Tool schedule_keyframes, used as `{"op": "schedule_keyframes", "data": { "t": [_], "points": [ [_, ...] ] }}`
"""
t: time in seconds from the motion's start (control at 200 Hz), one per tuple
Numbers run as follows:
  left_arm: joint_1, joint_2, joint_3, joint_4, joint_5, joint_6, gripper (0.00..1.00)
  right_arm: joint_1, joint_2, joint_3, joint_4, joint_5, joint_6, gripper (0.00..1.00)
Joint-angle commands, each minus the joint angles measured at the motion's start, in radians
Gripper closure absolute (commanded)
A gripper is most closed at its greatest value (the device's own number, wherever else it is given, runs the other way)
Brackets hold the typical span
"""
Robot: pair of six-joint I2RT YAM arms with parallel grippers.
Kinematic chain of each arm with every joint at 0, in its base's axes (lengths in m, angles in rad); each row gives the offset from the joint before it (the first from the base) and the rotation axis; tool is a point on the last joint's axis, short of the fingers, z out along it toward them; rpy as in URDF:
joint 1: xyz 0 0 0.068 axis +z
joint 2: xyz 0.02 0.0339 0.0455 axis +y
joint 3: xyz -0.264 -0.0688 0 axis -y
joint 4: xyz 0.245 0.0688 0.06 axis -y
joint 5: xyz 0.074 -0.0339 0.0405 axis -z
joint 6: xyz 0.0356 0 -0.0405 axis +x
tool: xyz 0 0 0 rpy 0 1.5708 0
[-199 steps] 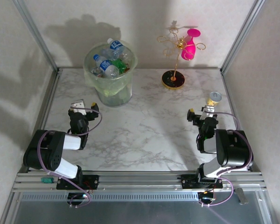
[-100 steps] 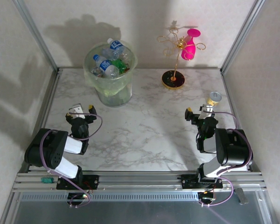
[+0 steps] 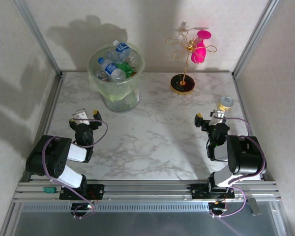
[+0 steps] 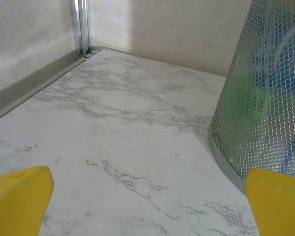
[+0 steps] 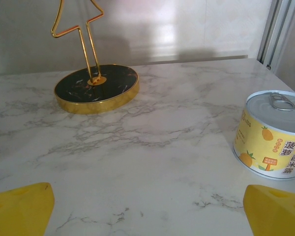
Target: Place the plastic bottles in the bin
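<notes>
fingers [image 4: 19, 196] of the left gripper [image 4: 147, 201] stand wide apart, holding nothing, just in front of the bin [image 3: 117, 93]. the right gripper [image 5: 147, 206], well to the right of the bin, is equally spread and empty. plastic bottles [image 3: 115, 69] fill the bin (heaped to its rim). the right wrist view shows a can [image 5: 273, 132] with a pineapple label, unreadable from overhead.

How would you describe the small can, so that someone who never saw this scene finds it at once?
Start at the marble table and follow its right edge to just beyond the right gripper. There stands the can, short and upright. Unlike the tall gold wire stand nearby, it has a yellow pineapple label and a silver pull-tab lid.
</notes>
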Motion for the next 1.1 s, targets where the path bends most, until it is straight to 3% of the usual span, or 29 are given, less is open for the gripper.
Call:
{"op": "schedule_keyframes", "data": {
  "t": [0.0,0.065,0.165,0.205,0.23,0.3,0.375,0.421,0.676,0.756,1.096],
  "points": [
    [0.010,0.002,0.012,0.045,0.016,0.000,0.01,-0.007,-0.002,0.017,0.036,-0.011,-0.002,0.01],
    [0.009,-0.010,-0.021,0.094,0.019,0.001,0.00,-0.013,-0.002,0.014,0.041,-0.026,0.002,0.01],
    [0.006,0.022,-0.194,0.458,-0.017,-0.009,0.01,-0.023,-0.005,-0.004,0.071,-0.047,0.009,0.01],
    [0.001,0.052,-0.205,0.522,-0.043,-0.005,0.01,-0.033,-0.010,-0.034,0.120,-0.038,0.029,0.01],
    [-0.002,0.042,-0.188,0.487,-0.051,-0.004,0.01,-0.040,-0.019,-0.068,0.169,-0.003,0.050,0.01],
    [0.006,-0.018,-0.074,0.169,-0.018,-0.015,0.00,-0.056,-0.006,-0.137,0.320,0.024,0.084,0.01],
    [0.009,-0.002,0.017,0.025,0.047,0.011,0.01,-0.049,-0.007,-0.063,0.187,-0.125,0.012,0.01],
    [0.017,0.009,0.017,0.045,0.058,0.006,0.01,-0.025,-0.003,0.000,0.070,-0.186,-0.046,0.01],
    [0.020,0.005,0.021,0.028,0.062,0.004,0.01,-0.033,0.000,-0.003,0.080,-0.175,-0.029,0.01],
    [0.019,0.004,0.022,0.026,0.062,0.003,0.01,-0.041,0.003,0.003,0.070,-0.089,0.014,0.01],
    [0.021,0.003,0.020,0.026,0.065,0.003,0.01,0.019,0.002,0.016,0.039,0.020,-0.016,0.01]
  ]
}}
